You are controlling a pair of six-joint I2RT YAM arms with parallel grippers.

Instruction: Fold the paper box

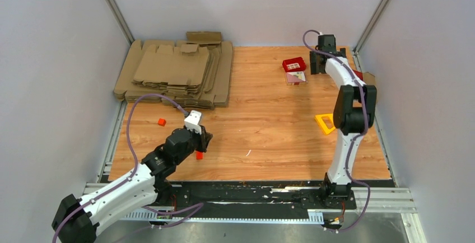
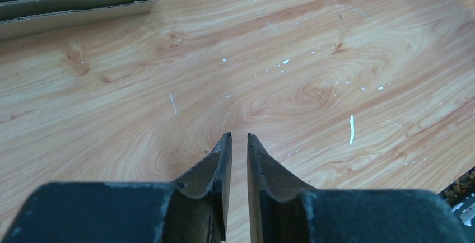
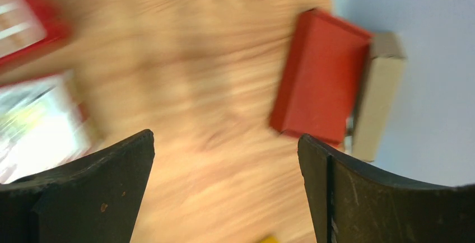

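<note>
**Left arm.** I am stretching it low from its base at the near-left corner, forward and to the right over the wooden table (image 1: 269,120), with the wrist dipping toward the boards. My left gripper (image 2: 239,136) is standing almost closed. Its two dark fingers are leaving only a narrow slit, and nothing is sitting between them. A small red block (image 1: 199,155) is lying just beside this gripper on its near side. A second small red block (image 1: 161,122) is lying apart, to the left.

**Right arm.** I am holding it upright from its near-right base, bending at the elbow and reaching toward the far-right corner. My right gripper (image 3: 224,136) is standing wide open and gripping nothing.

**Task item.** The small plain brown cardboard paper box (image 3: 378,94) is lying at the table's right edge against the grey wall, ahead of my open right fingers and apart from them. It is sitting just beside a flat red rectangular box (image 3: 319,75) — the wrist view is blurring, so I cannot tell whether the two are touching.

**Other items.** A pile of flat brown cardboard blanks (image 1: 173,72) is lying in the far-left corner. A yellow triangular frame (image 1: 325,123) is lying near the right arm.
</note>
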